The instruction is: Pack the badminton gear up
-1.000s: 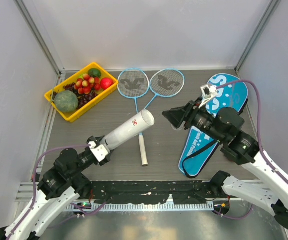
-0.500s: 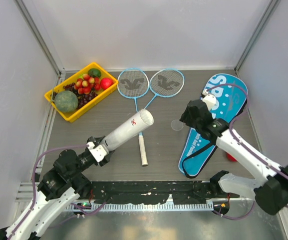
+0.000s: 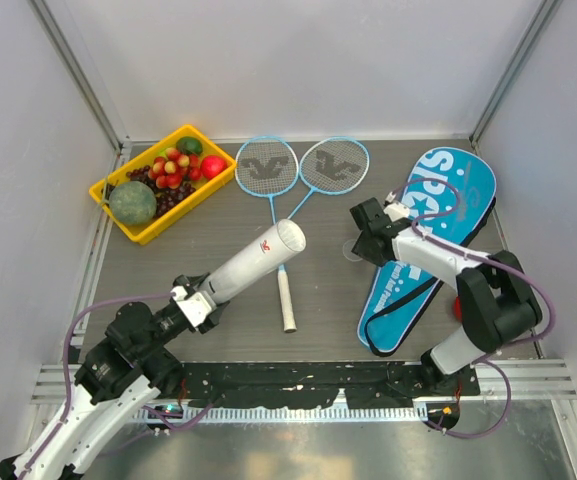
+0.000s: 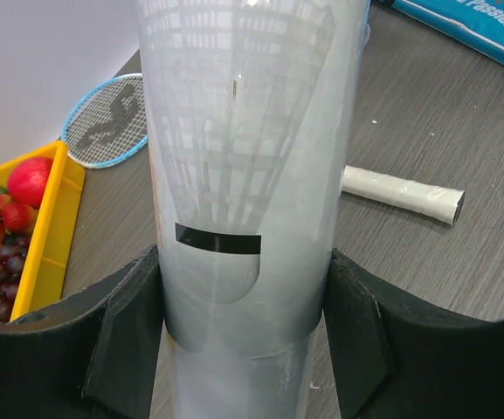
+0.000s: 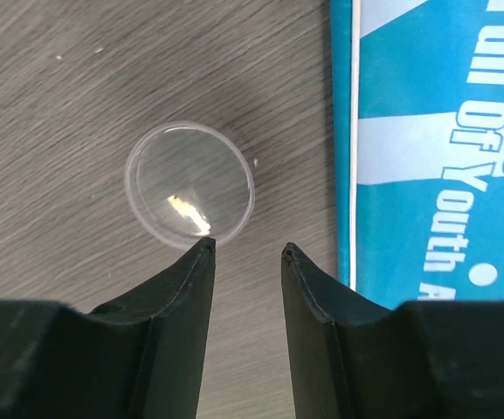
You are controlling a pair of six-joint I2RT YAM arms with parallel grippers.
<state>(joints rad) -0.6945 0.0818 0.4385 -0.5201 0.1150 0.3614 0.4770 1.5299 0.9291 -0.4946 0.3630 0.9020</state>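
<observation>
Left gripper (image 3: 194, 299) clamped on white tube (image 3: 253, 262), tube angled up over table (image 3: 328, 320), right gripper (image 5: 247, 253) unclenched, just over clear round lid (image 5: 190, 192) beside blue bag (image 5: 435, 131), rackets (image 3: 266, 166) near yellow tray (image 3: 144, 239)

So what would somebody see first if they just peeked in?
The long white tube jumps out first, held at a slant by the left gripper near the middle of the table. Next comes the big blue bag on the right, with the open right gripper hovering over a little clear round lid beside it. A yellow tray of bright fruit sits in the far left corner.
</observation>
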